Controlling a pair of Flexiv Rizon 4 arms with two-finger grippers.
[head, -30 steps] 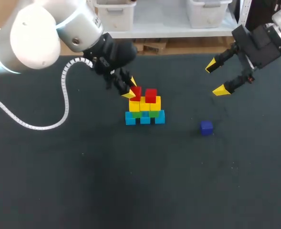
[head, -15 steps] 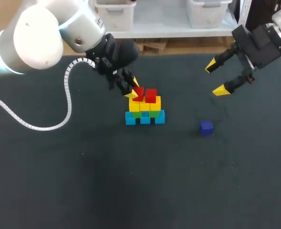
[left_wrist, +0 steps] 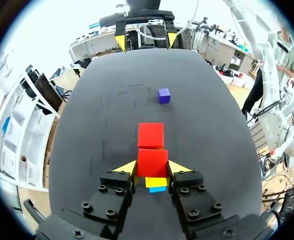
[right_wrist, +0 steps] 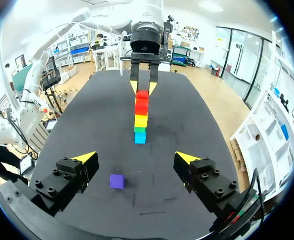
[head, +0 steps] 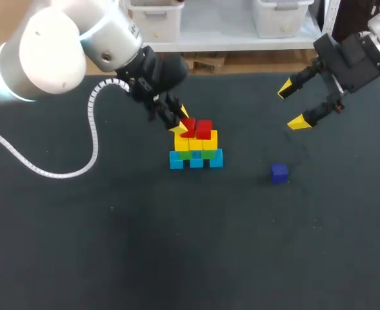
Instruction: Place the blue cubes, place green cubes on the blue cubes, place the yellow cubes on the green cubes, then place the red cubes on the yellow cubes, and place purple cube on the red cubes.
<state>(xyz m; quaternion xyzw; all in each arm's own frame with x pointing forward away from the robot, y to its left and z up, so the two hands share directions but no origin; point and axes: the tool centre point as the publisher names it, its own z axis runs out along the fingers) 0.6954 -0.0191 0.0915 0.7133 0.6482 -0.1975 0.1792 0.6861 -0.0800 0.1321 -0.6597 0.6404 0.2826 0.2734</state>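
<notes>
Over the yellow cubes (head: 196,141), clamps a red cube (left_wrist: 152,159) in the left gripper (left_wrist: 152,169); holds the right gripper (head: 291,105) wide apart, empty, at 12 o'clock of the purple cube (head: 279,172).

A dark, matte table (head: 177,258) is seen spanning the whole scene. A row of 3 blue cubes (head: 196,161) is set directly on it, side by side, near the middle and toward the far side. 1 purple cube (head: 279,172) is laid alone to the right of that row, slightly nearer, well apart from it.
</notes>
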